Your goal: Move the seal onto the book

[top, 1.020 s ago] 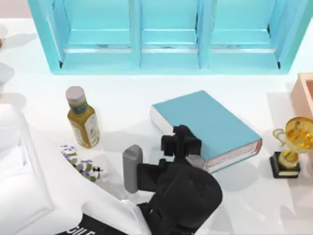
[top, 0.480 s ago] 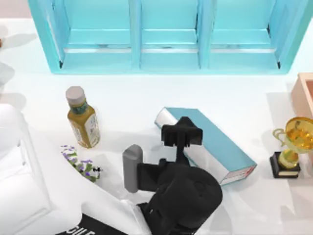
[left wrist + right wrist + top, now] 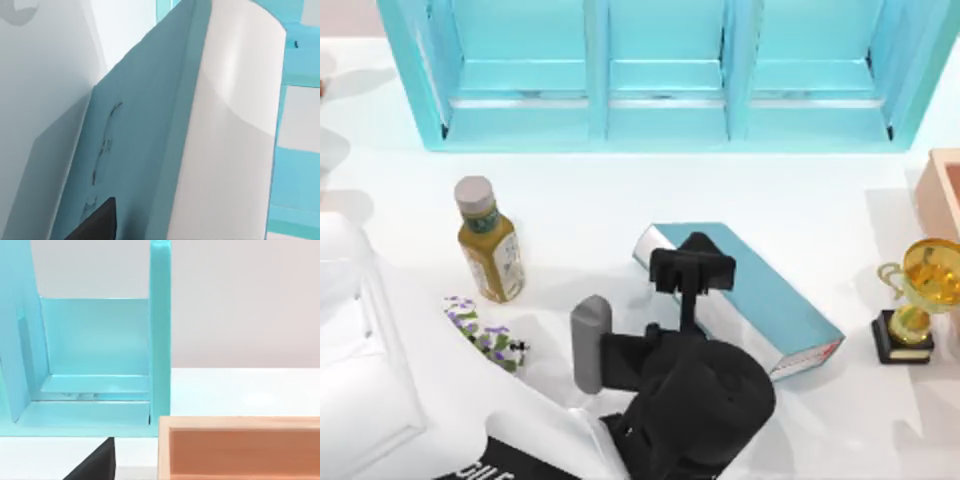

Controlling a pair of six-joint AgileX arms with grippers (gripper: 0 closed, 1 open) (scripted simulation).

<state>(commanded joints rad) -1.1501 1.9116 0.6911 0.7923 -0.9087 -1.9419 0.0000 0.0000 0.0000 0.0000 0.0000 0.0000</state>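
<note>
**Book tipped up under your left gripper**

White tabletop (image 3: pixel 620 200) lay open between the teal shelf (image 3: pixel 660 70) and the book (image 3: pixel 760 290), which stood tilted mid-table. Your left gripper (image 3: pixel 692 272) sat on its near edge; finger state couldn't be told.

Left wrist: the book's teal cover and white pages loomed close.

Right wrist: shelf and a tan wooden box (image 3: pixel 240 447).

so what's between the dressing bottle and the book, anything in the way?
Nothing. In the top view the stretch of white table between the bottle and the book is bare, with only shadow across it.
</note>
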